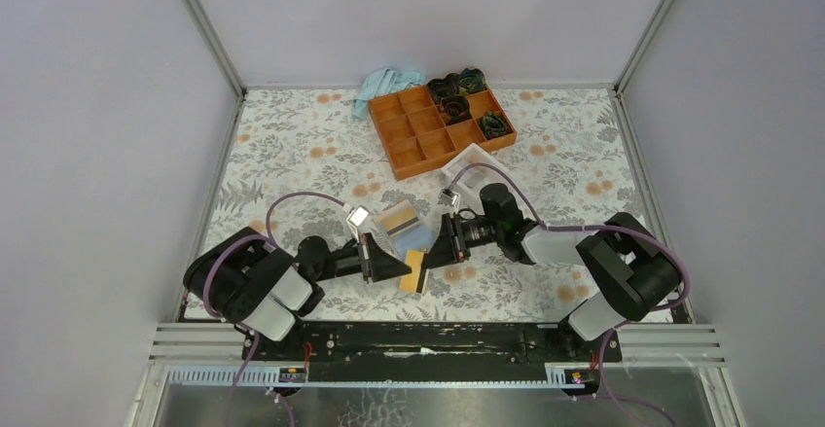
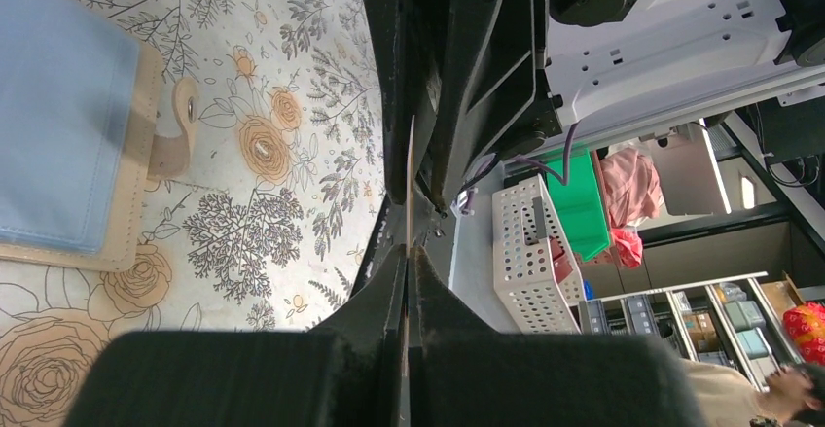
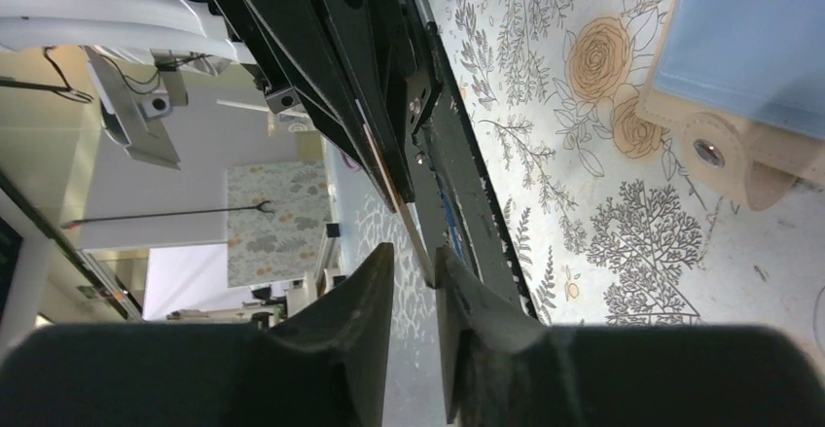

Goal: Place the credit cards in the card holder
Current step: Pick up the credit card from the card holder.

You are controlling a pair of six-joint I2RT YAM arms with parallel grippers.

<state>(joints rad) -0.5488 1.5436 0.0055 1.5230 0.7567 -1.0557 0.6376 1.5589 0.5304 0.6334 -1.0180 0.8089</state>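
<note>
A gold-orange credit card (image 1: 415, 271) stands on edge above the table between the two arms. My left gripper (image 1: 406, 269) is shut on it; in the left wrist view the card (image 2: 410, 179) shows as a thin line running out from the closed gripper (image 2: 409, 252). My right gripper (image 1: 429, 260) faces it from the right and is open. In the right wrist view the card's edge (image 3: 394, 189) reaches into the gap of that gripper (image 3: 413, 257) and rests against the right finger. The tan card holder (image 2: 131, 203) lies flat just beyond, with its light blue inner pocket showing.
An orange compartment tray (image 1: 428, 145) stands at the back with dark coiled items in its right cells. A light blue cloth (image 1: 384, 85) lies behind it. A white flat object (image 1: 469, 166) lies by the right arm. A gold card with a dark stripe lies in the holder.
</note>
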